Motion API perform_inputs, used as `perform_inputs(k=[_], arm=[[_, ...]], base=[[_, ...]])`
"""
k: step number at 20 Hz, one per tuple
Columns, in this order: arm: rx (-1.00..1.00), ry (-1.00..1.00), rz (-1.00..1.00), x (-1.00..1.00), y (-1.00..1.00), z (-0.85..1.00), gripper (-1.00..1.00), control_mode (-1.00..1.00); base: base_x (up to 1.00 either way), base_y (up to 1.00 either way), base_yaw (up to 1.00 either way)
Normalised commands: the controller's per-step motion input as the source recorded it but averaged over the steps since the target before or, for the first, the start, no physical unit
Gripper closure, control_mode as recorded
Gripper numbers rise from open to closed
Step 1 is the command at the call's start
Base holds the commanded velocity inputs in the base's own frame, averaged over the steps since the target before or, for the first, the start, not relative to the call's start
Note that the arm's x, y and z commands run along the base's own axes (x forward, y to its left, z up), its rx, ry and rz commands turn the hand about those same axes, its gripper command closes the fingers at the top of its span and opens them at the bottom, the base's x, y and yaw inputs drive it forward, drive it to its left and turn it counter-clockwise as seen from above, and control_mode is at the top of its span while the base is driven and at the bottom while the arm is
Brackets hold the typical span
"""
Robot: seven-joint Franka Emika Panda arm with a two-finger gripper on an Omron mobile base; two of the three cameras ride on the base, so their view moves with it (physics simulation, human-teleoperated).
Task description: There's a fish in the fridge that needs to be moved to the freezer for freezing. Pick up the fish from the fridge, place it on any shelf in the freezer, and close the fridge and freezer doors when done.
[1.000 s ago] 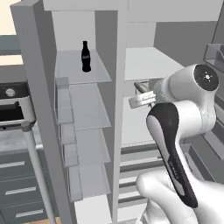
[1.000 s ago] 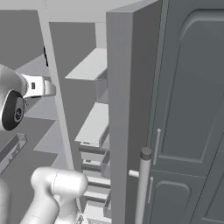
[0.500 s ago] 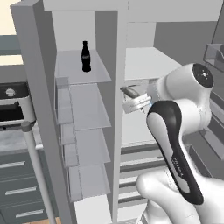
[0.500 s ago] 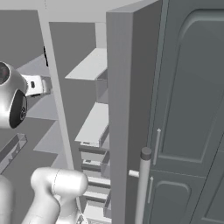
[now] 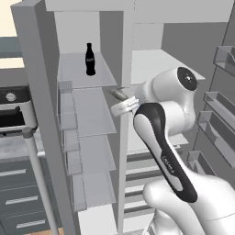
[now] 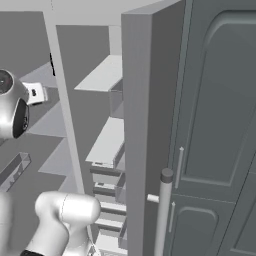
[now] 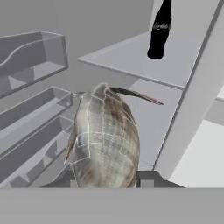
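Note:
The fish [image 7: 105,140], grey-silver and scaled, sits between my gripper's [image 7: 105,180] fingertips [image 7: 147,178], tail pointing away. The gripper is shut on it. In the left base view the fish [image 5: 118,94] pokes out of the gripper [image 5: 123,104] right in front of the divider between the freezer [image 5: 92,119] and the fridge [image 5: 156,64], level with the freezer's top glass shelf [image 5: 94,108]. Both doors stand open: the freezer door [image 5: 39,105] at the left, the fridge door [image 5: 220,114] at the right. From the right base view the fridge door [image 6: 145,130] is seen edge-on.
A black cola bottle [image 5: 90,58] stands on the freezer's top glass shelf, also in the hand view [image 7: 159,28]. Door bins [image 7: 35,57] line the open freezer door. A dark grey cabinet [image 6: 220,125] rises to the right. A stove [image 5: 13,98] sits at the left.
The gripper has carried the fish leftward, out of the fridge section to the divider at the freezer's edge. The arm's elbow has swung left with it.

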Motion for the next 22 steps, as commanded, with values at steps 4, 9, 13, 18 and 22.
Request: perform_inputs(k=[4,9,13,18,22], arm=[[-0.03,0.03,0.1,0.26,0.36,0.02,1.0,-1.0],[-0.09,0.0,0.04,0.23,0.31,0.18,1.0,-1.0],[-0.04,0.02,0.11,0.26,0.02,0.23,1.0,-1.0],[-0.08,0.0,0.04,0.34,0.26,0.07,1.0,-1.0],[-0.08,0.04,0.0,0.46,0.23,0.07,1.0,-1.0]], base=[[0.0,0.0,0.0],[0.0,0.0,0.0],[0.0,0.0,0.0],[0.0,0.0,0.0],[0.0,0.0,0.0]])
